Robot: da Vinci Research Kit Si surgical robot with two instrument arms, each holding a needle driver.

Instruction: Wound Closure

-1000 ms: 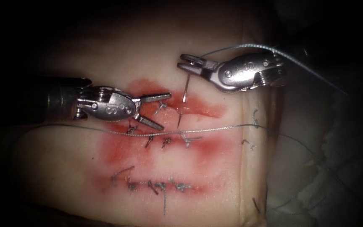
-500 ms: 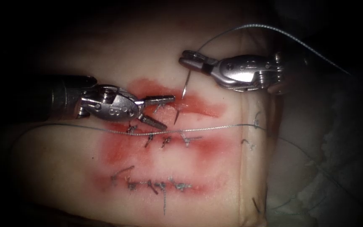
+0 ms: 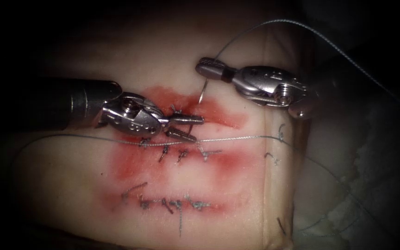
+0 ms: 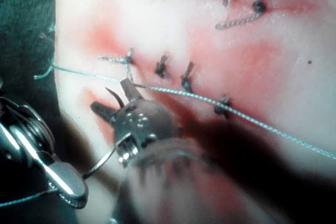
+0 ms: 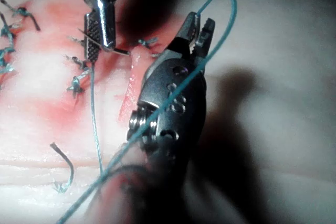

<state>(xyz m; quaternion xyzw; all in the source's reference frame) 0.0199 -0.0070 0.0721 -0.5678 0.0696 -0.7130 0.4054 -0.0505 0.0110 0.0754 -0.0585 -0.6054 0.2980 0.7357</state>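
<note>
Since a second ago the left gripper [image 3: 188,126] has advanced toward three o'clock, its jaws parted around the needle [image 3: 202,95] tip, while the right gripper [image 3: 205,67] clamps the needle's tail; two rows are stitched, the top cut [image 3: 218,116] remains open.

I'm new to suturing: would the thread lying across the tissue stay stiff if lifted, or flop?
Probably floppy: the thread drapes in loose curves over the tissue. Likely light, arching freely above the right hand. Its twisted surface may aid grip.
</note>
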